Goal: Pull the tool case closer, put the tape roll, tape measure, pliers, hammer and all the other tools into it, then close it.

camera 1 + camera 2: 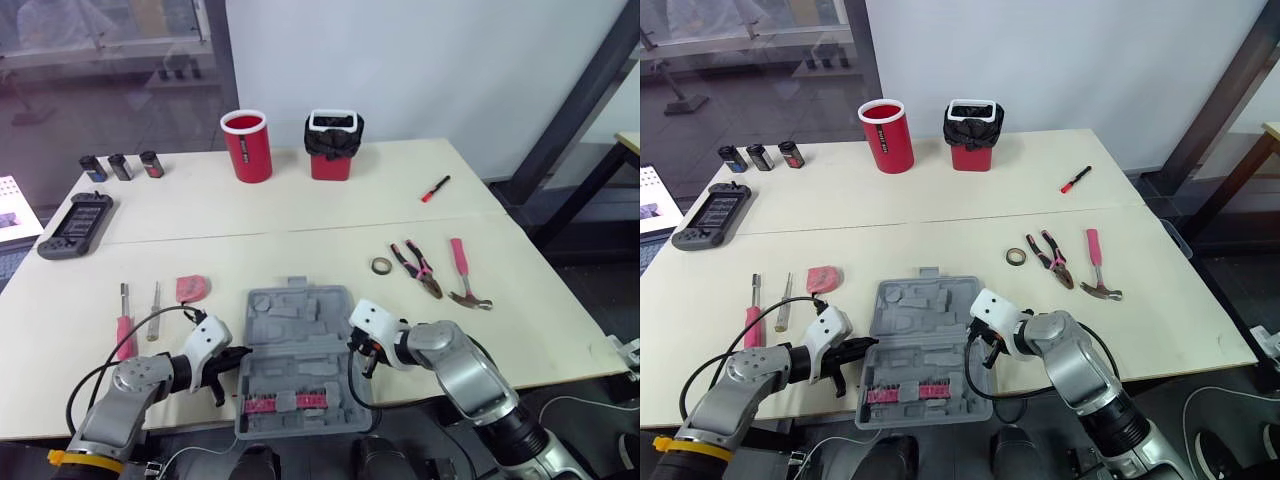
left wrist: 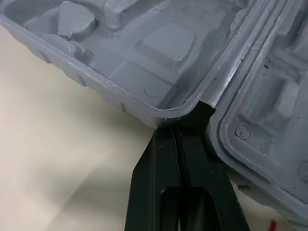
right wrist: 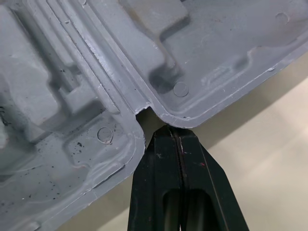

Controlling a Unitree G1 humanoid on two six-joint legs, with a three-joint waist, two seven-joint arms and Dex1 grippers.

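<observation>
The tool case (image 1: 297,360) lies open and flat at the near edge of the table (image 1: 300,215), both grey moulded halves facing up, with a red strip of bits (image 1: 285,403) in the near half. My left gripper (image 1: 235,358) sits at its left side and my right gripper (image 1: 362,352) at its right, each with its fingers pressed together and the tips at the hinge notch between the halves. Right of the case and farther off lie the tape roll (image 1: 381,266), pliers (image 1: 418,268) and hammer (image 1: 465,275). To the left are the reddish tape measure (image 1: 193,288) and two screwdrivers (image 1: 124,322). The pale tabletop has a seam across its middle. At the far side, a red cup (image 1: 247,146) and a lined bin (image 1: 333,146) stand before a white wall, with glass to the left. The case's near rim is in plain view between my arms.
</observation>
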